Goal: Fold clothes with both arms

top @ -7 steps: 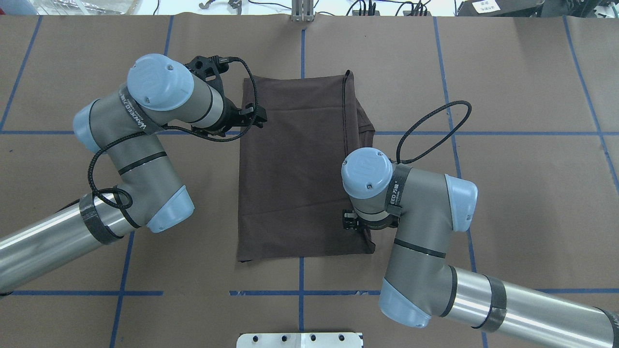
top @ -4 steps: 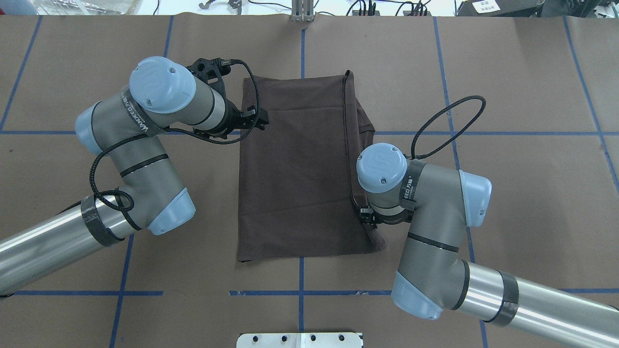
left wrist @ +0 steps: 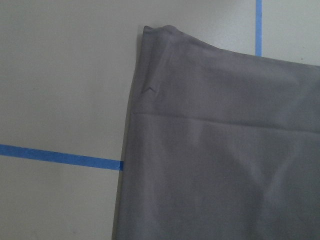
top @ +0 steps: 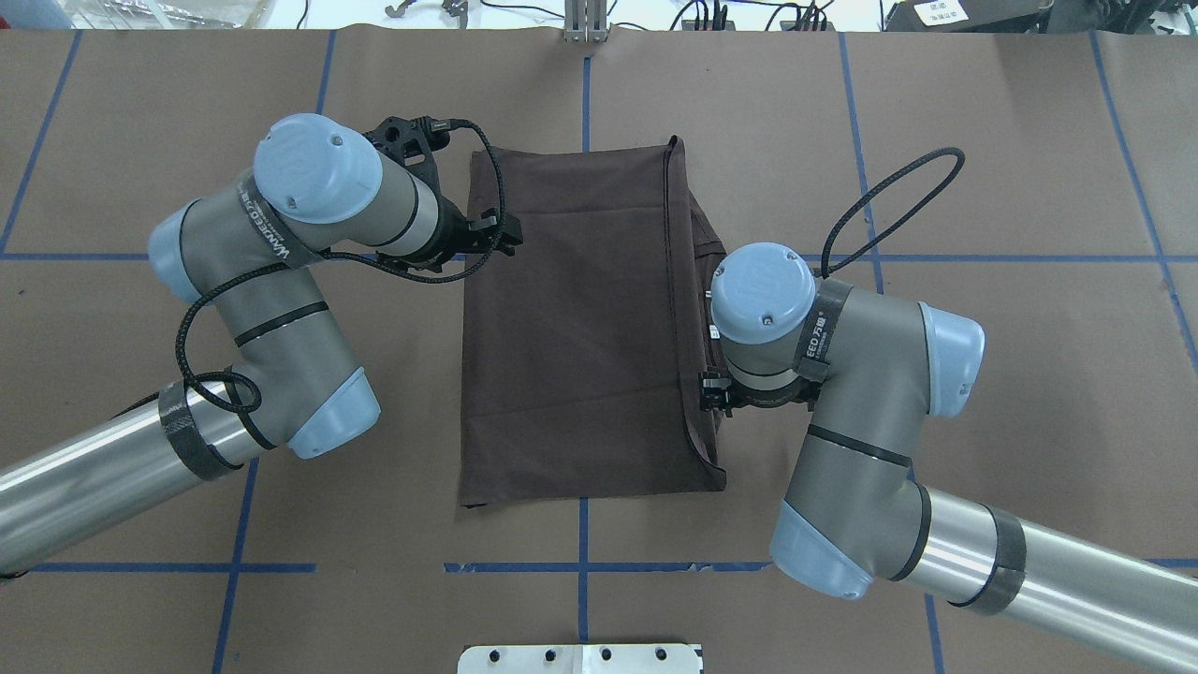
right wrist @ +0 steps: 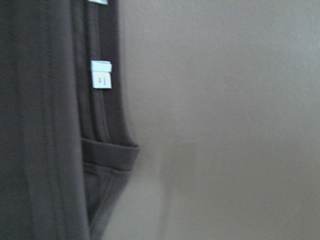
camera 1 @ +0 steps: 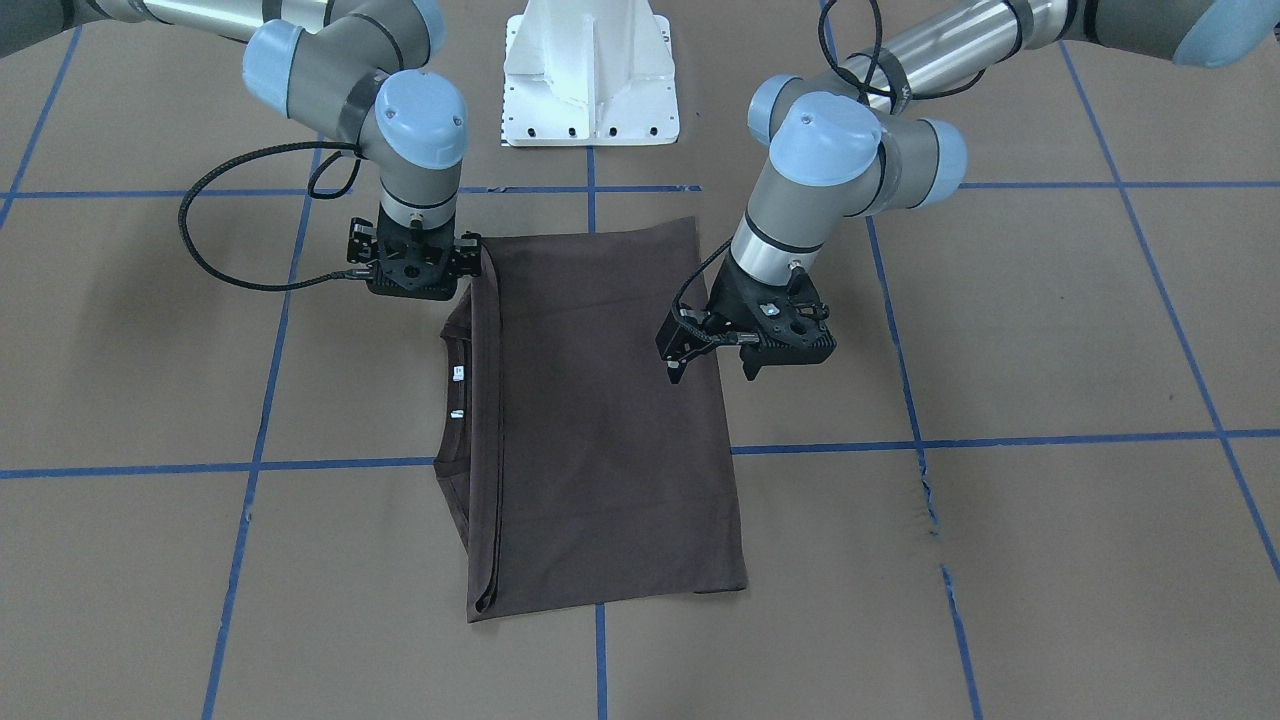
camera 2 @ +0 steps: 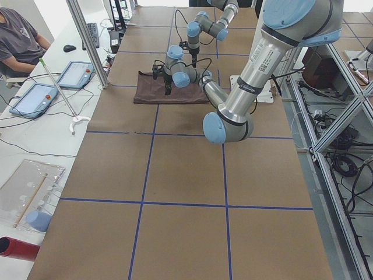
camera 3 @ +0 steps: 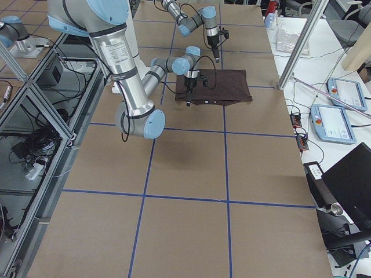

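You have the T-shirt [top: 580,328] folded lengthwise on the counter [top: 1029,140], the left gripper [camera 1: 712,372] spread and empty over its plain long edge and the right gripper [camera 1: 412,285], whose opening I cannot tell, just beside its collar [camera 1: 455,400] edge, likely staging the next fold

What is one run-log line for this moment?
T-shirt: folded, flat on table | left claw: open, empty, above its left edge | right claw: by collar-side edge, state unclear

Bare table [top: 1029,140] rings the shirt [top: 571,328]. The left gripper [camera 1: 712,368] hangs over one long edge, the right gripper [camera 1: 412,280] beside the other. The pedestal [camera 1: 590,70] stands past the robot-side end.
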Controlling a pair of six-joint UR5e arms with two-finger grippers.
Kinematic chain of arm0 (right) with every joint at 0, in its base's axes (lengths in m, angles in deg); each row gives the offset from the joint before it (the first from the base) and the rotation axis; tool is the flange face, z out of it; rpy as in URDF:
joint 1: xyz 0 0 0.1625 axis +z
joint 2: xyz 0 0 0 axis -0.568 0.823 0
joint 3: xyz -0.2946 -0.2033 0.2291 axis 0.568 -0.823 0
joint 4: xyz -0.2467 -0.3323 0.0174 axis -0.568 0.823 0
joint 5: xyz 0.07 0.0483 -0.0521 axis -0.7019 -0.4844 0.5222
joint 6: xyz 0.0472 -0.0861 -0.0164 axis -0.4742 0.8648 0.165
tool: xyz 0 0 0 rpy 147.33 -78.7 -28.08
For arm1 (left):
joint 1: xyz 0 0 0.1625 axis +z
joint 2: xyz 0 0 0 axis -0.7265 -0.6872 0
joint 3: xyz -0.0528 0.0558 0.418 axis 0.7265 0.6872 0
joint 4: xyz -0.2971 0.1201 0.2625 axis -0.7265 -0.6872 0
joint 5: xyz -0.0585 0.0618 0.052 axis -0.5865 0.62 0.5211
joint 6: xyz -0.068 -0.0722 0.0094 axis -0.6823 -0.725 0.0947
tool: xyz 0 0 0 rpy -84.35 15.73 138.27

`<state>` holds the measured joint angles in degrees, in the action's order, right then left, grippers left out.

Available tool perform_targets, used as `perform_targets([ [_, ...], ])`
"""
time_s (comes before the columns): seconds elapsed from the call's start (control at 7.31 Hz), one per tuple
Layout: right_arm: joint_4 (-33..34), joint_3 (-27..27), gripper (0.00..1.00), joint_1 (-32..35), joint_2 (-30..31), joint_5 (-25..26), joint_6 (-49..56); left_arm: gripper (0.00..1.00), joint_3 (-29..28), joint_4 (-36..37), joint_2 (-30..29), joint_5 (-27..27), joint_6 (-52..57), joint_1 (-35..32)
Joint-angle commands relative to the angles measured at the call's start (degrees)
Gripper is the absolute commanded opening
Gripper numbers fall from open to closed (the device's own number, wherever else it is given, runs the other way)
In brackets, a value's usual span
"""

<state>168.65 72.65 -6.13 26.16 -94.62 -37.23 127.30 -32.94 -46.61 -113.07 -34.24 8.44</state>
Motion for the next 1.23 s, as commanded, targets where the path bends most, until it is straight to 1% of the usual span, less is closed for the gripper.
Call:
perform_targets([
  [0.0, -1.1, -0.4, 1.00, 0.5, -3.6, 0.1, 4.0, 1.00, 0.0, 0.0, 0.2, 0.0, 0.1, 0.0],
  [0.14, -2.7, -1.7, 1.00, -0.3, -3.7, 0.0, 4.1, 1.00, 0.0, 0.0, 0.2, 0.0, 0.1, 0.0],
  [0.27, -2.7, -1.7, 1.00, -1.9, -3.3, -0.2, 4.2, 1.00, -0.1, 0.0, 0.3, 0.0, 0.1, 0.0],
  [0.41, -2.7, -1.0, 1.00, -2.2, -2.7, -0.7, 4.7, 1.00, 0.0, 0.0, 0.3, 0.0, 0.2, 0.0],
  [0.68, -2.7, -1.7, 1.00, -4.6, -2.6, 0.0, 5.1, 1.00, 0.0, -0.1, 0.3, 0.0, 0.2, 0.0],
  [1.09, -2.5, -2.7, 1.00, -5.6, -1.7, 0.0, 5.3, 1.00, 0.1, 0.0, 0.3, 0.0, 0.2, 0.0],
])
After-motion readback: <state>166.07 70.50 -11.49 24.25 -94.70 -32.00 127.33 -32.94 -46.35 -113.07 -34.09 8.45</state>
